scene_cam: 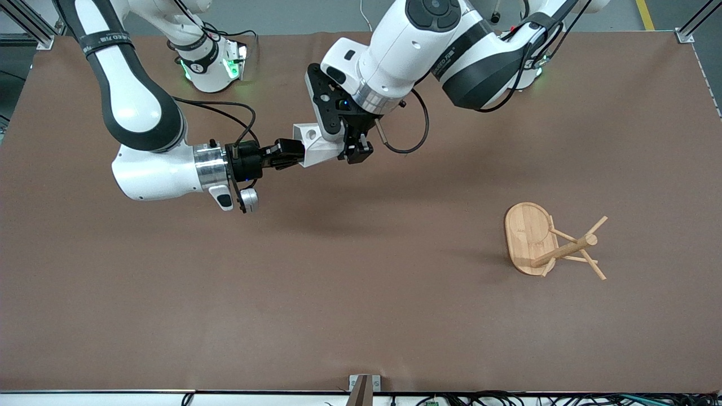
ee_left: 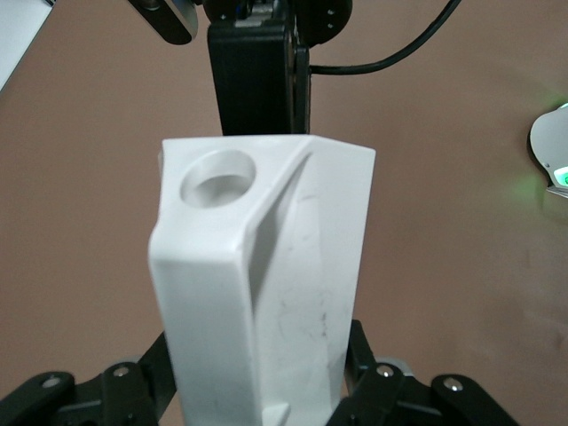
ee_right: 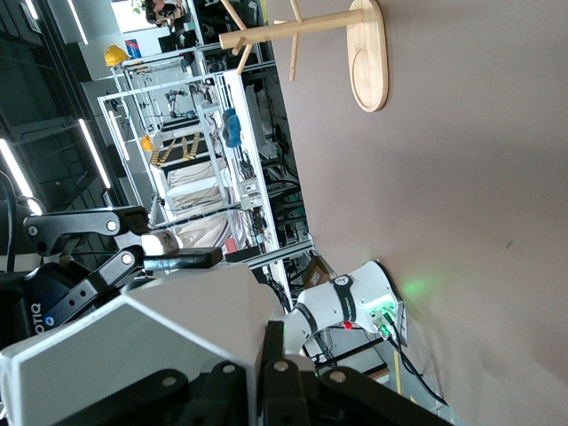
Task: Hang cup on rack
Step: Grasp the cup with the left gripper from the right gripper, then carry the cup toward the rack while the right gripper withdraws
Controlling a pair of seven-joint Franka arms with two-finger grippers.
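Brown table; cup between seemingly both grippers.

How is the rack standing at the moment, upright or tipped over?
Upright: the rack rests flat on its oval base, post rising toward the camera.

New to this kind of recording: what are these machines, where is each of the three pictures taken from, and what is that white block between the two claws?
Two robot arms stand at a brown table. The wide picture comes from a high camera facing them; the other two come from cameras on each arm's wrist. The white block is the cup, a faceted mug with a holed handle, held in the air over the table. Both the right gripper and the left gripper are closed on it, one at each end, as in a handover. On the table, toward the left arm's end, stands the rack, a bamboo mug tree with bare pegs.
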